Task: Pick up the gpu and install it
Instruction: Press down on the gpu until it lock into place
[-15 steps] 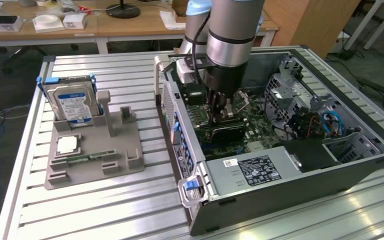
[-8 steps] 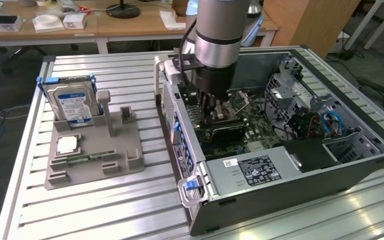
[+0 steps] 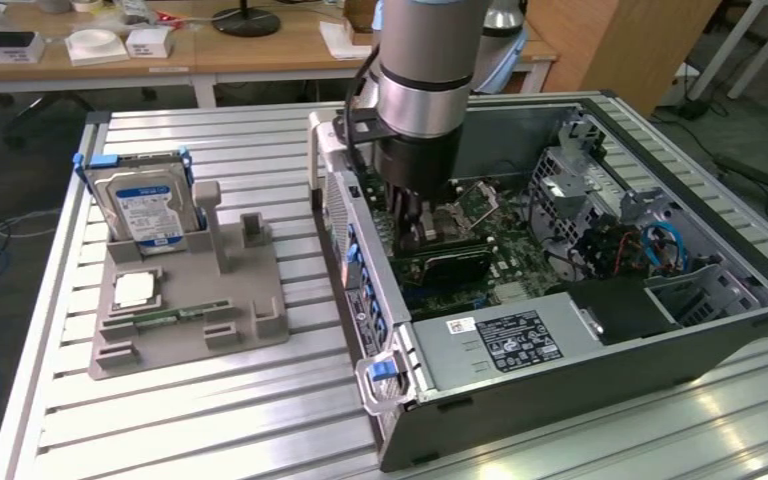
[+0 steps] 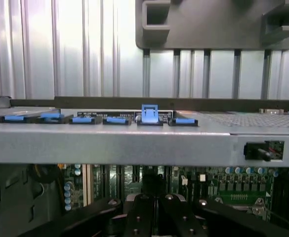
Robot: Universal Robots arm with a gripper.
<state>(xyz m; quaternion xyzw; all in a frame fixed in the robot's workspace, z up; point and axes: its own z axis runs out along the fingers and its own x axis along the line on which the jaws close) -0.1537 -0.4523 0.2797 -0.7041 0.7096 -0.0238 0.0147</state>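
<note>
The end effector [image 3: 418,232], fingers closed together, reaches down inside the open dark grey computer case [image 3: 624,350], just above its green motherboard [image 3: 498,262]. The thin black rectangular gpu [image 3: 440,266] lies directly below the end effector, against the motherboard. Well off to the side, on the ribbed metal worktop [image 3: 171,420], a grey plastic holder [image 3: 191,325] carries a blue-labelled silver hard drive [image 3: 144,207].
</note>
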